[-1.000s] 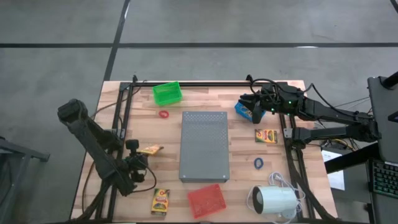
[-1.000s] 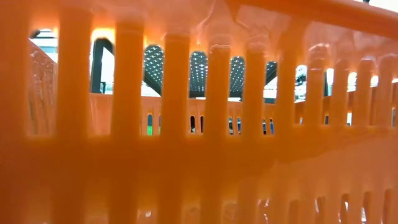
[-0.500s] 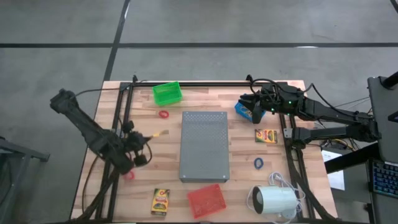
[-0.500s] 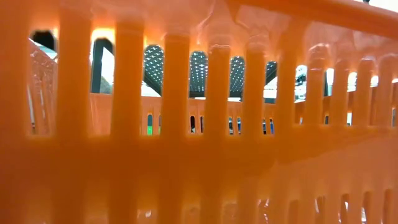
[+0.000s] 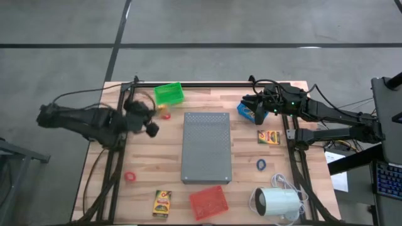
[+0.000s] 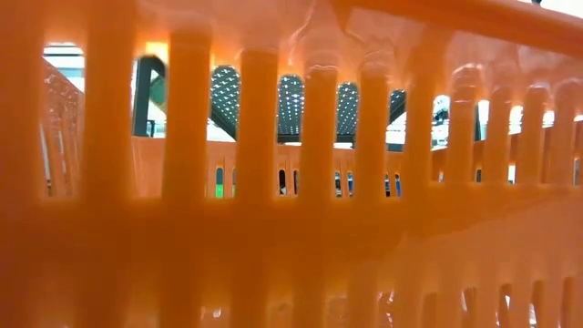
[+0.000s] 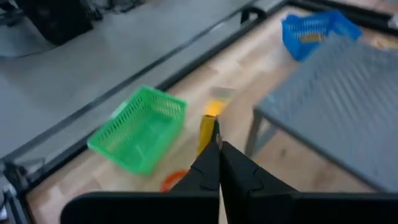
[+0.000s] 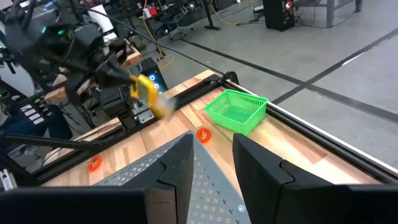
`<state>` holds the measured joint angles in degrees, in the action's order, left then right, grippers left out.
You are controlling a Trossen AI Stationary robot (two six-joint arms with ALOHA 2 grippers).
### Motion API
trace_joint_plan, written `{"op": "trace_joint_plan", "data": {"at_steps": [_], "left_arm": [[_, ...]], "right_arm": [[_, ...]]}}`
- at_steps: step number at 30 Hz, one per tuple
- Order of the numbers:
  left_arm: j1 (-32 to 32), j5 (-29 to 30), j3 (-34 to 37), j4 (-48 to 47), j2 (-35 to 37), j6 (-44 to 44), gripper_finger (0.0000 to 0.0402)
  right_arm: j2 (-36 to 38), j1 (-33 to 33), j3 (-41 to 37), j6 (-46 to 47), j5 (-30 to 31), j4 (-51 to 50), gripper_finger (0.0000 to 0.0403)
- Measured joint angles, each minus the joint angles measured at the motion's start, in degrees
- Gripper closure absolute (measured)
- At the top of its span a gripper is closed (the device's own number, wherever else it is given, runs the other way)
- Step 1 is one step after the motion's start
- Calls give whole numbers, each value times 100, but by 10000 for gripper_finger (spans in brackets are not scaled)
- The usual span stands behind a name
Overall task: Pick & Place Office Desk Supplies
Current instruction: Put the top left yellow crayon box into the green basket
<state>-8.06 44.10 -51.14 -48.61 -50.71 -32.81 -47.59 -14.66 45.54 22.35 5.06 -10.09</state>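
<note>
Left gripper point(image 7: 216, 149) clamped shut on crayon box point(image 7: 207, 129), upper left of frame beside green basket point(image 5: 168, 94) | right gripper point(image 8: 211, 163) parted, empty, over blue basket point(image 5: 246, 111) | advise centring above basket before release.

A green basket point(image 5: 168, 94) sat near the left claw point(image 5: 157, 115), a grey perforated slab point(image 5: 206, 147) just beside it (raised on legs); a white cylinder point(image 5: 276, 202) lay well apart.
</note>
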Motion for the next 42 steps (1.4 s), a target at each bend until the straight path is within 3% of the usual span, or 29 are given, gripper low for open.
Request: {"op": "trace_joint_plan", "data": {"at_steps": [5, 14, 27, 37, 42], "left_arm": [[1305, -992, -160, 771, -12, 840, 401], [2920, -2495, -194, 1407, -13, 833, 401], [3101, -2778, -89, 1933, -105, 108, 401], [3118, -2873, -85, 2146, -867, -517, 401], [3421, -2972, -177, 2310, -1263, -1068, 401]], "right_arm": [[2, 0, 0, 0, 0, 0, 287], [2, 0, 0, 0, -2, 0, 288], [7, 0, 0, 0, 0, 0, 301], [7, 0, -2, 0, 0, 0, 297], [7, 2, -2, 0, 0, -2, 304]]}}
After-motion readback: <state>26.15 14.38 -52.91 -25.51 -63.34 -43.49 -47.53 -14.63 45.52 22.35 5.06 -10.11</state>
